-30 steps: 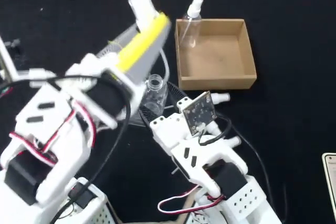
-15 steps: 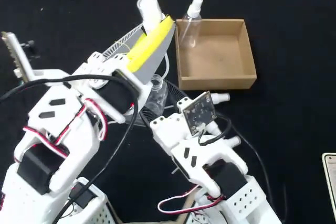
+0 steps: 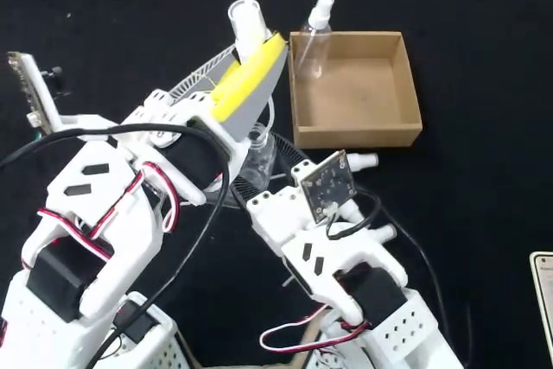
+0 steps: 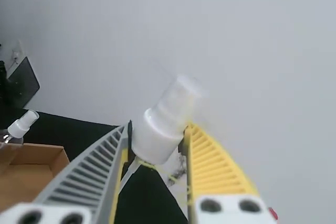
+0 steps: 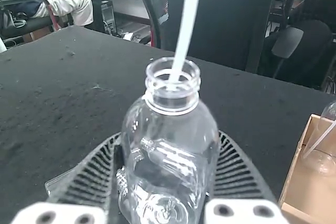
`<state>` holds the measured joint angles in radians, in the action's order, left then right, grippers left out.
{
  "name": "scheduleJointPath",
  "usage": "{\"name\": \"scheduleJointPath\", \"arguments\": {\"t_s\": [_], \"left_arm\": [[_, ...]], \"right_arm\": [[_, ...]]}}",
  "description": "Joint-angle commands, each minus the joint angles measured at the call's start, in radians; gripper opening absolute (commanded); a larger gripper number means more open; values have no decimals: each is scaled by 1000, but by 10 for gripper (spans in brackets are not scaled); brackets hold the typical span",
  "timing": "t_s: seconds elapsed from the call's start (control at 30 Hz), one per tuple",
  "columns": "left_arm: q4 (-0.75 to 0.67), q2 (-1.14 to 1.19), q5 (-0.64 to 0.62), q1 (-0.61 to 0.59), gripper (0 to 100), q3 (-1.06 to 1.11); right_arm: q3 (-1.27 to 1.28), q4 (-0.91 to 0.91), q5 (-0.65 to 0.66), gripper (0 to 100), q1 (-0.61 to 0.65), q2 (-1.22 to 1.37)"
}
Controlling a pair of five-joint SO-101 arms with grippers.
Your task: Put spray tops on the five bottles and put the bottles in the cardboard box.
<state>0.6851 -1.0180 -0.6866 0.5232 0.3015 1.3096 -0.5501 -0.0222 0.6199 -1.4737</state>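
Observation:
My left gripper, with one grey and one yellow finger, is shut on a white spray top held high near the box's left wall. The top's thin tube hangs down into the open neck of a clear bottle. My right gripper is shut on that upright bottle, low on its body. The cardboard box holds one bottle with a spray top in its far left corner.
Loose white spray tops lie on the black table beside the right arm, another one nearer its base. A pale flat object sits at the table's right edge. The box's corner is close to the held bottle.
The left arm has swung right and lowered slightly, carrying the spray top over the held bottle. The right arm and its bottle have stayed still.

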Motion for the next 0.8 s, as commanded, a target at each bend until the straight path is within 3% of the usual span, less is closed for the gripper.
{"name": "scheduleJointPath", "arguments": {"t_s": [0.0, 0.43, 0.77], "left_arm": [[9, -11, 11, -48, 102, -10], [17, -15, 11, -47, 102, 101], [250, -15, 172, -47, 123, 58]], "right_arm": [[-4, 18, -2, 106, 6, -12], [-4, 15, -2, 106, 6, -13], [-4, 15, -2, 106, 6, -13]]}}
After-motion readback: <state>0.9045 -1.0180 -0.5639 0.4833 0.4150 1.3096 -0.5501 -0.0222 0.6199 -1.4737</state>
